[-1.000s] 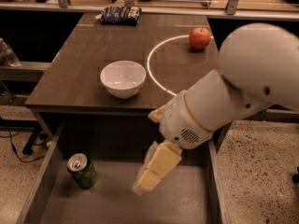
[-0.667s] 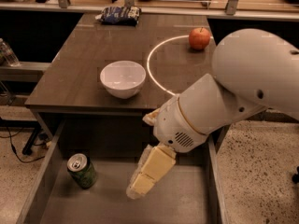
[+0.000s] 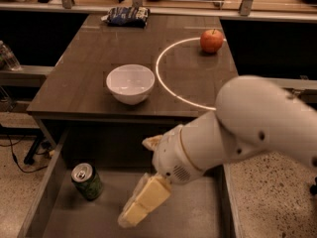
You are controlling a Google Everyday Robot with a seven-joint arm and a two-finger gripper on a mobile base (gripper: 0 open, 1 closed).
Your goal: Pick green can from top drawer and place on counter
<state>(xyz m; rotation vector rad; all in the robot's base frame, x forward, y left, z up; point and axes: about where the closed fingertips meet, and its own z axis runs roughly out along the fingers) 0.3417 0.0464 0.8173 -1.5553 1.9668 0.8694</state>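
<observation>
The white arm covers the front right corner of the counter and runs out of view at the right. Below the counter's front edge, the gripper hangs over the top drawer, whose front is cut off. The print on the dark packet at the far edge cannot be read.

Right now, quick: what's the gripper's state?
Gripper: low in the top drawer, right of the green can, apart from it, holding nothing; fully open.
</observation>
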